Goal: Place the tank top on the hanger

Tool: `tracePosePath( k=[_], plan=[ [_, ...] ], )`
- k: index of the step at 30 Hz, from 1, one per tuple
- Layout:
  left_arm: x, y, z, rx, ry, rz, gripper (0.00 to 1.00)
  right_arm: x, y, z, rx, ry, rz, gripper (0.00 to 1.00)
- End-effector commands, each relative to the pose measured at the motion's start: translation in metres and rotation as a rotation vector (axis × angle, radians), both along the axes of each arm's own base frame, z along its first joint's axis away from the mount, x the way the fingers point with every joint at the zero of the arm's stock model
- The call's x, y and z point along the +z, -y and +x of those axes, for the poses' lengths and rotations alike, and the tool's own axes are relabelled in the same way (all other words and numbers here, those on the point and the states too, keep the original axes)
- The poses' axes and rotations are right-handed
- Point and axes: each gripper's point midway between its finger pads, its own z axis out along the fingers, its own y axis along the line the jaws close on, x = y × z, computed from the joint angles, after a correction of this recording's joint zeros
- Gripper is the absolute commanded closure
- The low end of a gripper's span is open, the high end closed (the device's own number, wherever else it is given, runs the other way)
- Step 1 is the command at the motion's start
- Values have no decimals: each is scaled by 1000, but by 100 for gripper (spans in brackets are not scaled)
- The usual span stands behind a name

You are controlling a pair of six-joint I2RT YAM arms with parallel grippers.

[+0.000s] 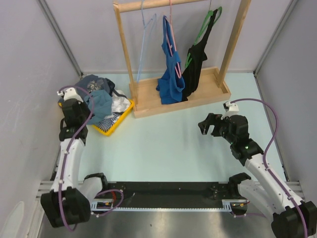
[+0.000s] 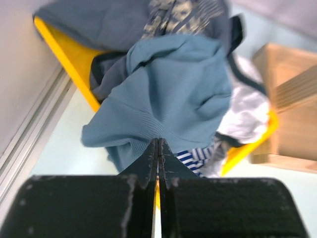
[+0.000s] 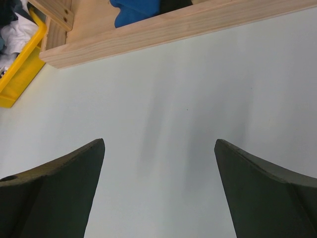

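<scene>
The dusty teal tank top (image 1: pixel 99 105) (image 2: pixel 168 89) lies bunched on top of a pile of clothes in a yellow basket at the left. My left gripper (image 1: pixel 89 103) (image 2: pixel 158 141) is shut but empty, in front of the tank top's near fold. The pale blue hanger (image 1: pixel 143 44) hangs empty at the left end of the wooden rack's rail. My right gripper (image 1: pixel 210 126) (image 3: pixel 159 141) hovers open over bare table in front of the rack, holding nothing.
The yellow basket (image 1: pixel 119 124) (image 2: pixel 64 54) (image 3: pixel 20 74) holds striped, white and dark garments. The wooden rack's base (image 1: pixel 208 95) (image 3: pixel 163 29) stands at the back. On it hang a royal-blue top (image 1: pixel 171 74) on a pink hanger and a black top (image 1: pixel 195 64) on a green one. Walls enclose both sides.
</scene>
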Motion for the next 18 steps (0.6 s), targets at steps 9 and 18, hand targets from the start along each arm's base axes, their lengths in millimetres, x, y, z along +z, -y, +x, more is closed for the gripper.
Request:
tracePosePath(
  k=[9, 18],
  plan=[
    [166, 49, -36, -223, 499, 8, 100, 8, -1, 4, 0, 21, 12, 0],
    [297, 102, -88, -503, 766, 106, 100, 8, 1, 5, -8, 18, 4, 0]
  ],
)
